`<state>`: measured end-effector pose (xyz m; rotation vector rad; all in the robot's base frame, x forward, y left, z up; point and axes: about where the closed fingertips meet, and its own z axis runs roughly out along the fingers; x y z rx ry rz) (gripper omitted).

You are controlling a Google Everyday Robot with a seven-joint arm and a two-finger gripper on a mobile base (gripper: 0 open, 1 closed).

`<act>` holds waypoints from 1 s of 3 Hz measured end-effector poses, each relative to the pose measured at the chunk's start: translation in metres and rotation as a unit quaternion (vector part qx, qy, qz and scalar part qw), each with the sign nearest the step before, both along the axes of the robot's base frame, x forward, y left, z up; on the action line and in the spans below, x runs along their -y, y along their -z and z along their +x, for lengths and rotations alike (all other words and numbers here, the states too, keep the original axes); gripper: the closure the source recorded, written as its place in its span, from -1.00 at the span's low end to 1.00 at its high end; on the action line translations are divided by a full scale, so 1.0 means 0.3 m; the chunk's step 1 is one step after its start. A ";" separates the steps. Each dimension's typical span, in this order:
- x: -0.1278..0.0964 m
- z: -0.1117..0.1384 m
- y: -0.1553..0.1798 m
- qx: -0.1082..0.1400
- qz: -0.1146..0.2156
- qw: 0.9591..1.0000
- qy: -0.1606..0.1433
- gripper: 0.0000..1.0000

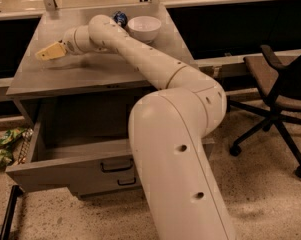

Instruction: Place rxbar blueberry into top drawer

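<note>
My gripper (pixel 49 51) is over the left part of the grey cabinet top (pixel 95 71), low above the surface, with the arm reaching in from the right. The rxbar blueberry does not show; the spot where it lay is covered by the gripper. The top drawer (pixel 65 170) is pulled wide open below the cabinet top, and the part of its inside that shows holds nothing. Its dark bar handle (pixel 116 165) is on the front, just left of my arm.
A blue soda can (pixel 120 18) and a white bowl (pixel 144 28) stand at the back of the cabinet top. The lower drawer (pixel 100 185) is closed. Green bags (pixel 5 146) lie on the floor at left. An office chair (pixel 280 84) stands at right.
</note>
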<state>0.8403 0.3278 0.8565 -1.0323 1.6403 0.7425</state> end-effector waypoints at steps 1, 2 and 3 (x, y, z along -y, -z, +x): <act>-0.020 0.033 0.024 -0.001 -0.003 1.000 0.016 -1.00; -0.032 0.060 0.056 -0.005 -0.006 1.000 0.025 -0.70; -0.049 0.068 0.068 -0.003 -0.006 1.000 0.023 -0.26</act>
